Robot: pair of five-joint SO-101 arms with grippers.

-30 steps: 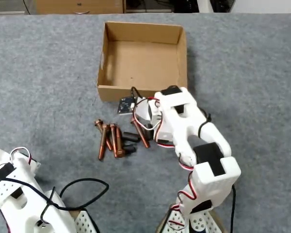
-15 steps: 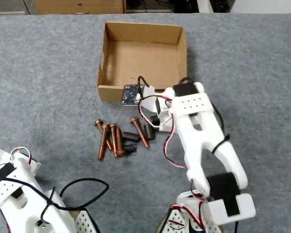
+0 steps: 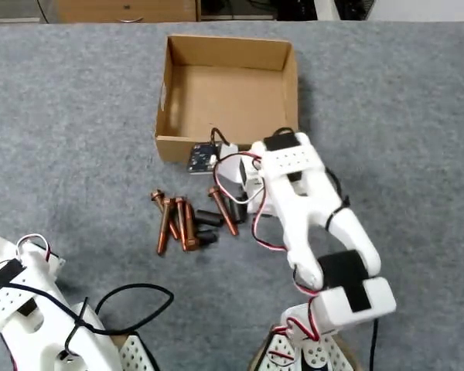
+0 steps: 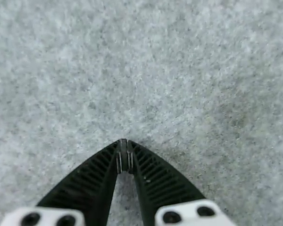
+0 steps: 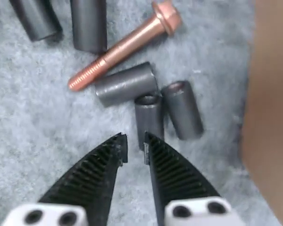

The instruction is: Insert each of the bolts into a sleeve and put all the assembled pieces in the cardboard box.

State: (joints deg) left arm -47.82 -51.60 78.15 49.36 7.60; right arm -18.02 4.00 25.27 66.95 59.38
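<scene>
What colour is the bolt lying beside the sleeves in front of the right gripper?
The bolt is copper-coloured, head and thread alike; the right wrist view shows it best.

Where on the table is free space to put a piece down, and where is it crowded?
Free: carpet left of the box and bolts; carpet right of the box and right arm; the box floor. Crowded: just in front of the box, with bolts, sleeves and the right end effector.

Cardboard box [image 3: 174, 147] at the far middle, bolts [image 3: 178, 222] before it, sleeves [image 3: 209, 218] among and right of them
</scene>
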